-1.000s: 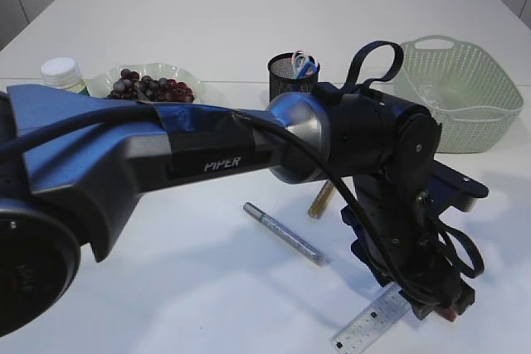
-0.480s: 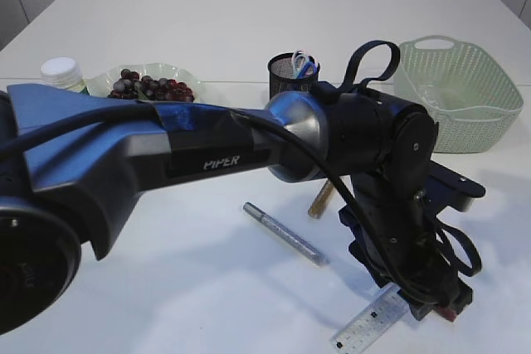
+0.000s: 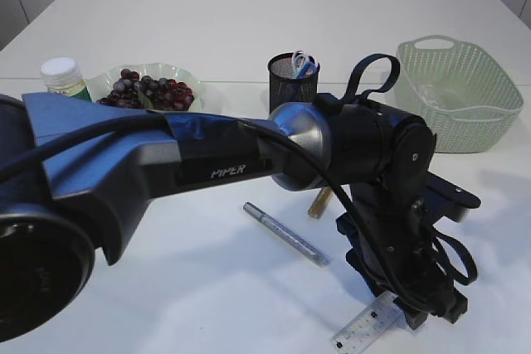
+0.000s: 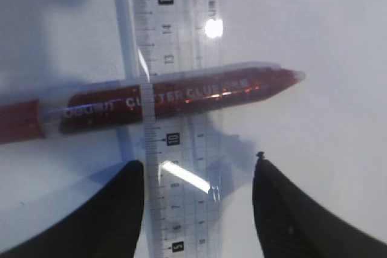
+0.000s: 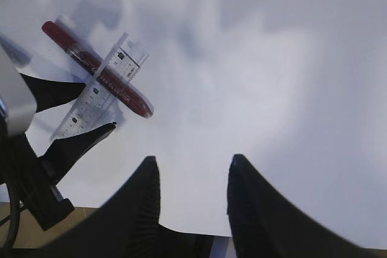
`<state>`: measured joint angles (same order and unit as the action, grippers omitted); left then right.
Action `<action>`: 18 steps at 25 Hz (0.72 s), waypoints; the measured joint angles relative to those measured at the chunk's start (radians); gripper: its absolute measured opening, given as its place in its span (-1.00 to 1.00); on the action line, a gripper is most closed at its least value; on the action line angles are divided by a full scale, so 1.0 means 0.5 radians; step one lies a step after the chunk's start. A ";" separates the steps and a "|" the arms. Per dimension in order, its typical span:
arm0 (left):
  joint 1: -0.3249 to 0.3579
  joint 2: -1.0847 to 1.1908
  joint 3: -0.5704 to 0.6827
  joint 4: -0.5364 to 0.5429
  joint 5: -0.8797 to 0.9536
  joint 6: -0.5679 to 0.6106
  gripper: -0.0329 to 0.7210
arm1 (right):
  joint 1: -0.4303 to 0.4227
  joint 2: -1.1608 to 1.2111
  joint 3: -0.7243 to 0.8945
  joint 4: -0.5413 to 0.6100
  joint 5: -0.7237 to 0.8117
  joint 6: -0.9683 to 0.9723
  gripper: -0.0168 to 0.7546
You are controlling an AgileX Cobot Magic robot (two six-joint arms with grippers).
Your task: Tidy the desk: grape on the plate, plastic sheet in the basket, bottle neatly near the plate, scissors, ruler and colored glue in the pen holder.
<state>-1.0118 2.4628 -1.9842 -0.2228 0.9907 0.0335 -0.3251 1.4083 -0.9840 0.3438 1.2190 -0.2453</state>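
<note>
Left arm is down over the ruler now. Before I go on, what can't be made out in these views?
- Ruler: exterior view, left arm covers all but one end.
- Red glitter glue: left wrist view, cap end cut off by the frame edge; hidden in the exterior view.
- Basket contents: too faint.
- Pen holder contents: only loops showing.

This looked like a robot test set-up dressed as an office desk, not a lived-in room. A plain white bench (image 3: 166, 22) stood against bare pale panelled walls, and a blue and black arm marked PIPER (image 3: 191, 167) reached across it. The props were desk things: a black mesh pen holder (image 3: 292, 79), a clear ruler (image 4: 175, 119), glitter glue pens (image 3: 286, 234), a pale green basket (image 3: 460, 93), a plate (image 3: 178, 76) of grapes (image 3: 145, 89) and a white-capped bottle (image 3: 62, 72)
</note>
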 joint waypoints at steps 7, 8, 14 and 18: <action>0.000 0.000 0.000 -0.004 0.003 0.000 0.21 | 0.000 0.000 0.000 0.000 0.000 0.000 -0.15; 0.000 0.000 0.000 -0.004 0.003 0.000 0.21 | 0.000 0.000 0.000 0.000 0.000 0.000 -0.15; 0.000 0.000 0.000 -0.004 0.008 0.000 0.19 | 0.000 0.000 0.000 0.012 0.000 -0.003 -0.15; 0.000 0.000 0.000 -0.004 0.008 0.000 0.19 | 0.000 -0.031 0.000 0.015 0.000 -0.003 -0.15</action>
<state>-1.0118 2.4628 -1.9842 -0.2249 0.9945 0.0335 -0.3251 1.3929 -0.9840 0.3516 1.2190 -0.2469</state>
